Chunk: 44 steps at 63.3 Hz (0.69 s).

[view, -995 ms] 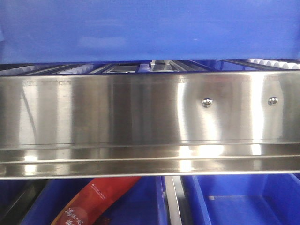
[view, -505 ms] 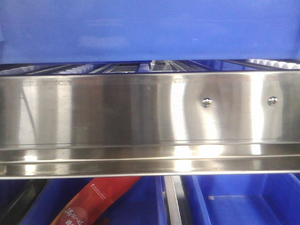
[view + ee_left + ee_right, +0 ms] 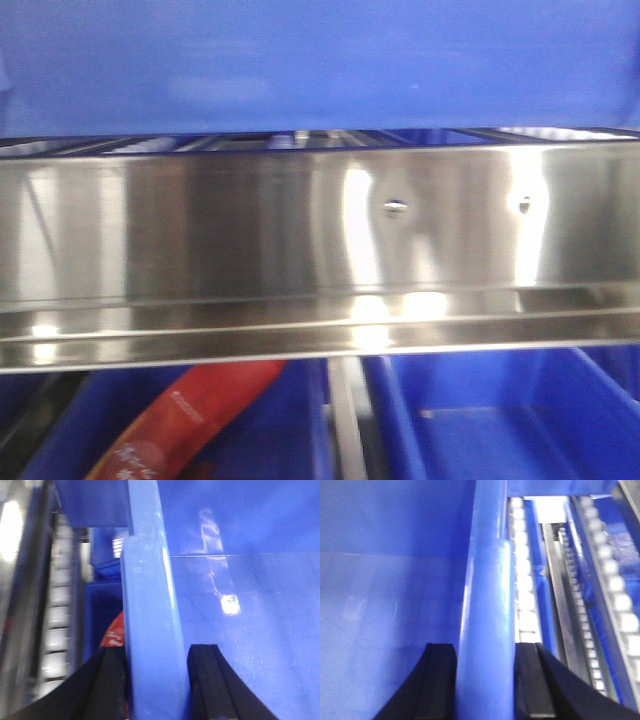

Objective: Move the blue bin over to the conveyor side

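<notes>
The glossy blue bin [image 3: 320,60] fills twelve o'clock, above the brushed stainless rack [image 3: 200,240] with its two round bolts [image 3: 396,207]. At six sit two smaller blue crates [image 3: 560,400]; one holds what seems a red packet [image 3: 190,420]. Left gripper [image 3: 157,675] and right gripper [image 3: 485,680] each pinch the bin's thick, smooth rim.

Left tool [image 3: 157,682] — two matte black fingers [image 3: 209,680], flat on the inner faces, outer edges flaring in a curve toward the base; a thin seam runs lengthwise down one of them. Right tool [image 3: 485,680] — same black pair, squared tips, each a narrow pad [image 3: 439,680] layered on a wider curved backing.
</notes>
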### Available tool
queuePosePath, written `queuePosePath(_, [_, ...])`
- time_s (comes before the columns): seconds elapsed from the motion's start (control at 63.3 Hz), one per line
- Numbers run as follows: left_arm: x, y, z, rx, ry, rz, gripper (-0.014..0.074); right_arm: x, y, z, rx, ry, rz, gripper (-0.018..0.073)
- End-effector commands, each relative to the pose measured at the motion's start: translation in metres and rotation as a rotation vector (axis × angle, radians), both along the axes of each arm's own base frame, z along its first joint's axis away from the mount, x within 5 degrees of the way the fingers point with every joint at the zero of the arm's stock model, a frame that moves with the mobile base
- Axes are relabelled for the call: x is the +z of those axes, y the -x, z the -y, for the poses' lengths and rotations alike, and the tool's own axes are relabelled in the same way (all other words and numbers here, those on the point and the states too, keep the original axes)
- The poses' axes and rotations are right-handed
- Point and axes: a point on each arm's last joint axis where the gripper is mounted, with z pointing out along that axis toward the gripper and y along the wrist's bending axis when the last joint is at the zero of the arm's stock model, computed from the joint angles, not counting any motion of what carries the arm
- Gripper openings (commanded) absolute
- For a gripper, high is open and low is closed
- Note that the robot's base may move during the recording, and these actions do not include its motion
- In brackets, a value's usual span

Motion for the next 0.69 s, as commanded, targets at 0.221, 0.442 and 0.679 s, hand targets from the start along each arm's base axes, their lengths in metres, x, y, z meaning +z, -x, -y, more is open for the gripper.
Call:
queuePosePath(0.221, [0.0154, 0.0047, 0.0027, -0.029, 0.024, 0.125, -0.002, 0.0174, 0.0018, 0.0015, 0.001, -0.018, 0.152, -0.0075])
queuePosePath(0.442, [0.0154, 0.0047, 0.0027, -0.029, 0.024, 0.125, -0.002, 0.0178, 0.0016, 0.0015, 0.001, -0.019, 0.157, -0.0075])
queuePosePath(0.679, [0.0154, 0.0047, 0.0027, -0.029, 0.024, 0.125, -0.002, 0.0179, 0.0015, 0.0014, 0.001, -0.02, 0.158, -0.0075])
